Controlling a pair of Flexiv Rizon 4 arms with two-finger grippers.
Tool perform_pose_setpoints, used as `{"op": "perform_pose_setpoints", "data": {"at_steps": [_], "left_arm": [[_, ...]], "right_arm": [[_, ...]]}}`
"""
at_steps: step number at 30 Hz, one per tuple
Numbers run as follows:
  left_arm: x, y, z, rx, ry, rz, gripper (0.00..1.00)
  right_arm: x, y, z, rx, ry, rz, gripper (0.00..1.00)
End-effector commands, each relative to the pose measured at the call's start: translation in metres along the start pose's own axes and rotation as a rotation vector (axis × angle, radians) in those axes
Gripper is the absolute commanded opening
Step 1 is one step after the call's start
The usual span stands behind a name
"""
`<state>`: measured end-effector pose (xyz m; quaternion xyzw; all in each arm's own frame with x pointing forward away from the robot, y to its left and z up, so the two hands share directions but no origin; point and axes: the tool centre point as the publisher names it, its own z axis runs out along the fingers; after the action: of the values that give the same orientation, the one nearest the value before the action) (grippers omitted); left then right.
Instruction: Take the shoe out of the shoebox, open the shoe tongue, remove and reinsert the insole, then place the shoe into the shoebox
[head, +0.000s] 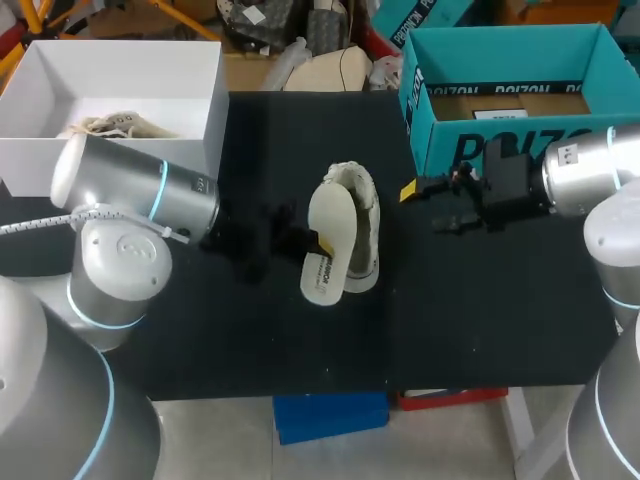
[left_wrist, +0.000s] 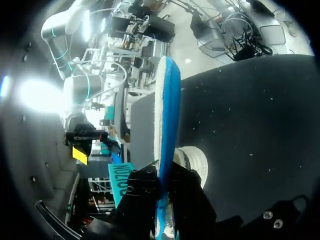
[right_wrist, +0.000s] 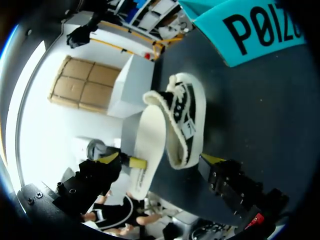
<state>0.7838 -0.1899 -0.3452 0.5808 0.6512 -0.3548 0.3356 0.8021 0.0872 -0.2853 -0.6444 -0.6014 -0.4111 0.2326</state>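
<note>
The left gripper (head: 318, 245) holds the white insole (head: 328, 222) just beside the shoe (head: 366, 215), while the right gripper (head: 425, 207) stands wide open, empty

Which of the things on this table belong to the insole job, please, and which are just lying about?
Belonging to the job:
shoe
insole, gripped by the left end effector
right end effector, open beside the shoe
teal shoebox

Seemingly just lying about:
white box
second shoe inside it
</note>
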Motion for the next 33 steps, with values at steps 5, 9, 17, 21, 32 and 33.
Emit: {"op": "perform_pose_setpoints", "data": {"at_steps": [5, 9, 17, 21, 32, 33], "left_arm": [[0.009, -0.013, -0.026, 0.160, 0.148, -0.218, 0.00], [0.008, -0.020, -0.024, 0.207, 0.159, -0.256, 0.00], [0.006, -0.030, -0.016, 0.271, 0.210, -0.285, 0.00], [0.001, -0.035, -0.013, 0.296, 0.228, -0.296, 0.00], [-0.016, -0.051, -0.011, 0.370, 0.285, -0.343, 0.00], [-0.017, -0.050, -0.010, 0.364, 0.287, -0.336, 0.00]], "right_arm": [[0.000, -0.006, -0.021, 0.024, -0.024, -0.035, 1.00], [0.002, -0.016, -0.034, 0.035, -0.031, -0.059, 1.00], [0.009, -0.036, -0.054, 0.037, -0.056, -0.143, 1.00], [0.012, -0.044, -0.063, 0.019, -0.071, -0.182, 1.00], [0.012, -0.046, -0.065, 0.016, -0.070, -0.188, 1.00], [0.012, -0.046, -0.065, 0.016, -0.070, -0.188, 1.00]]}}
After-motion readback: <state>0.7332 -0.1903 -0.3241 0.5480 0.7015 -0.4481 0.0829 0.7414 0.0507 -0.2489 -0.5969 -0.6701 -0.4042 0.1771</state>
